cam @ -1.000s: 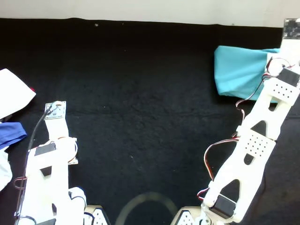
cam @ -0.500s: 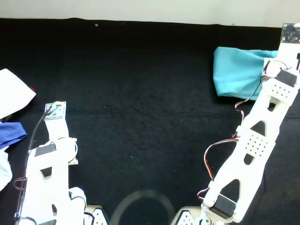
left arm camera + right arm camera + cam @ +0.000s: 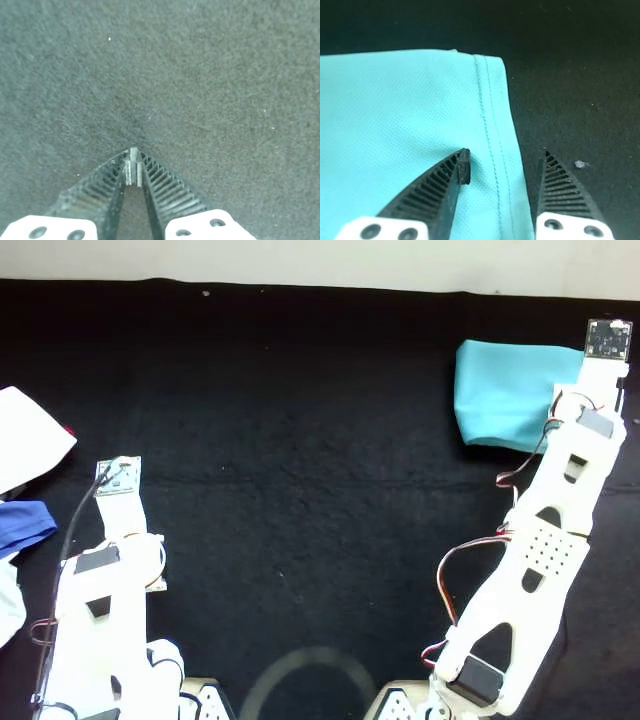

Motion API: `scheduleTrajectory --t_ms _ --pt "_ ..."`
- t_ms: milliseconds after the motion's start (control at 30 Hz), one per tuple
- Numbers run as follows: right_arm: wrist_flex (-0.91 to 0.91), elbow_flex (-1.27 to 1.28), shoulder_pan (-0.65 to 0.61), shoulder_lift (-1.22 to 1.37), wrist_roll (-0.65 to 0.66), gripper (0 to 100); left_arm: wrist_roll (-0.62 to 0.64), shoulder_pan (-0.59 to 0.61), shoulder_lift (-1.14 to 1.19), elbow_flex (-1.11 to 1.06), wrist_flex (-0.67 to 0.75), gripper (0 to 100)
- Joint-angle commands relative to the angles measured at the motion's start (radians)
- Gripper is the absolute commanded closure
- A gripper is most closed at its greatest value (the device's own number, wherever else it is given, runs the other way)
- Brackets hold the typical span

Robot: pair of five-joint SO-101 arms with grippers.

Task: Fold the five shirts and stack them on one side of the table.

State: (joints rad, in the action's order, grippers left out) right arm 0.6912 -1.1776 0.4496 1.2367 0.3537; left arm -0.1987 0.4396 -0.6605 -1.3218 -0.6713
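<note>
Teal shirt (image 3: pixel 510 390), folded, lies at two o'clock on the black table cover (image 3: pixel 300 440). The right arm now reaches lower toward the shirt than a second ago. The right gripper (image 3: pixel 505 162) is spread apart astride the shirt's hem, probably squaring the stack's first piece. The left gripper (image 3: pixel 132 160) is pinched together over bare cover.

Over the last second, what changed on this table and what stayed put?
The right arm lowered toward the table, covering more of the teal shirt. The right gripper stands open astride its hemmed edge, gripping nothing. The left arm, with the left gripper shut, the white shirt and the blue shirt stayed put.
</note>
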Motion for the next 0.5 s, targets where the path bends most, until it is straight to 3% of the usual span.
scheduleTrajectory --t_ms 0,200,467 --pt "0.070 -0.094 0.012 -0.071 -0.011 78.1 -0.003 0.007 -0.004 0.002 0.014 99" --pt "0.381 -0.328 0.001 -0.171 -0.170 78.1 -0.003 0.007 -0.004 0.002 0.014 99" --pt "0.837 -0.562 -0.076 -0.302 -0.186 78.1 -0.005 0.030 -0.010 0.058 -0.026 99"
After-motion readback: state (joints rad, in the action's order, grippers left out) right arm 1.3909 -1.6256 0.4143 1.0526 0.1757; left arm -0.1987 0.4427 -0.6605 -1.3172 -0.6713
